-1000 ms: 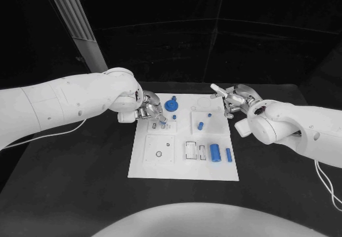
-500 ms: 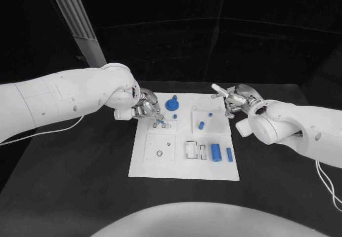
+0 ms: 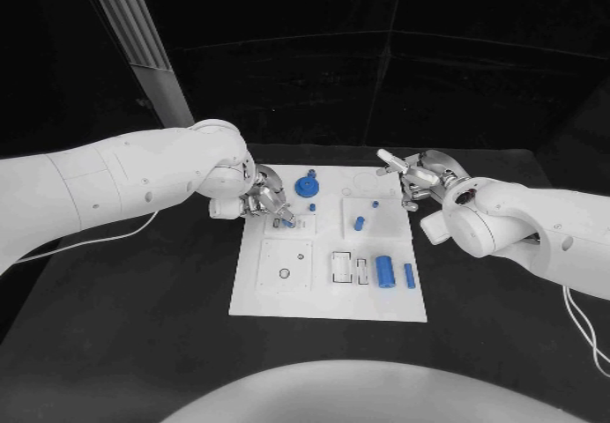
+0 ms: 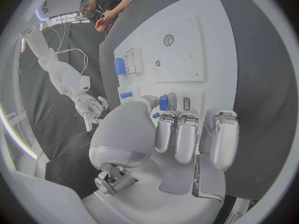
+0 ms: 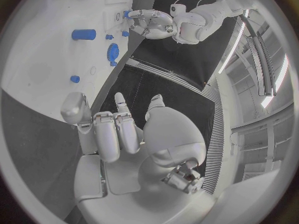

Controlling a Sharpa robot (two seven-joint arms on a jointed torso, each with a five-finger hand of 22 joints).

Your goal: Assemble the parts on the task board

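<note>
The left hand (image 3: 261, 201) pinches a small blue part (image 4: 163, 102) over the white task board (image 3: 324, 300). The right hand (image 3: 417, 179) holds nothing, its fingers loosely apart beside the board's far corner.

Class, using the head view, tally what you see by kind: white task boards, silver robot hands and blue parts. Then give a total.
White flat task board: 1
Silver hands: 2 (left hand, right hand)
Blue parts: 8 (round toothed piece, small piece just behind it, small peg, tiny stud, slanted short cylinder, thick cylinder, long bar, small piece in the left hand's fingertips)
Total: 11
</note>
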